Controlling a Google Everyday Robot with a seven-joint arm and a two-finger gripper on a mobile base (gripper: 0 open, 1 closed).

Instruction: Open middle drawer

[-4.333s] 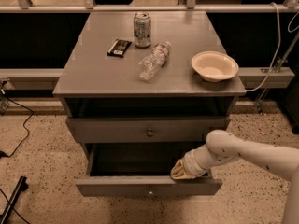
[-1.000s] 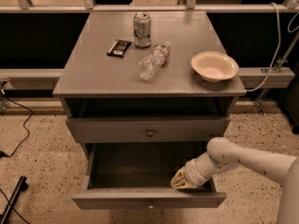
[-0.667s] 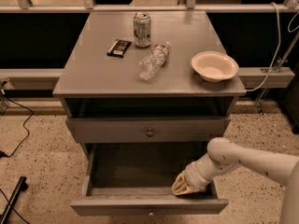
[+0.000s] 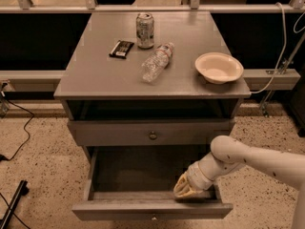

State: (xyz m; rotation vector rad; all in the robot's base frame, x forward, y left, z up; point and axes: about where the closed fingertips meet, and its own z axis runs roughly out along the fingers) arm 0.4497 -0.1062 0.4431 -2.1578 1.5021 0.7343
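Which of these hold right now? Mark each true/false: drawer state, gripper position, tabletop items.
1. The middle drawer is pulled out, with its interior showing. True.
2. The soda can stands upright on the cabinet top. True.
3. The gripper hovers above the cabinet top. False: it is down inside the middle drawer, at the right, just behind the front panel.
4. The water bottle stands upright. False: it lies on its side on the cabinet top.
5. The drawer above the middle drawer is shut. True.
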